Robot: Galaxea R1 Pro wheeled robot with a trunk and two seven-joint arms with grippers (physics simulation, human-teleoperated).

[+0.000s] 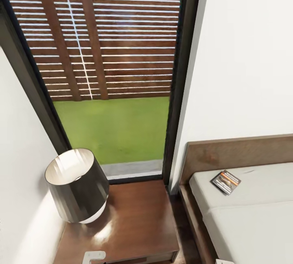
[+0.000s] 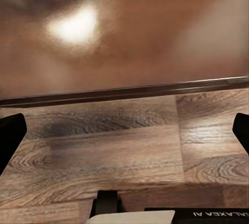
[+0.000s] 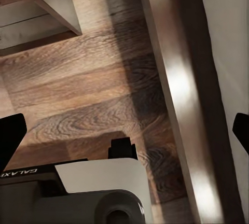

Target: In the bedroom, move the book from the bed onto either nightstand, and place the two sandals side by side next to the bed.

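Looking down from the head view: book (image 1: 226,182) lies flat on the bed (image 1: 252,215), on the off-white mattress close to the brown headboard (image 1: 240,154). Small, thin, dark cover, orange lettering along one edge, pale picture in the middle. It sits skewed to the mattress edges, corner pointing toward the headboard.

Nightstand (image 1: 138,223) stands just beside the bed, dark brown, glossy top throwing back light. A lamp (image 1: 77,186) with a dark shade and pale inside stands on its far-left part, tilted in this view. Behind it, a tall black-framed window (image 1: 110,77) with grass and a slatted wooden fence outside. White walls on either side.

Left hand (image 2: 124,130): two dark fingertips (image 2: 10,136) show at the frame edges, wide apart, nothing between them — released. It hangs over the wood plank floor (image 2: 119,146), facing the blurred brown top of the nightstand.

Right hand (image 3: 124,130): fingertips (image 3: 10,136) likewise spread, nothing held. It points down at the plank floor, with the dark bed frame (image 3: 176,94) and pale mattress edge running along one side and a corner of the nightstand (image 3: 41,1) at another.
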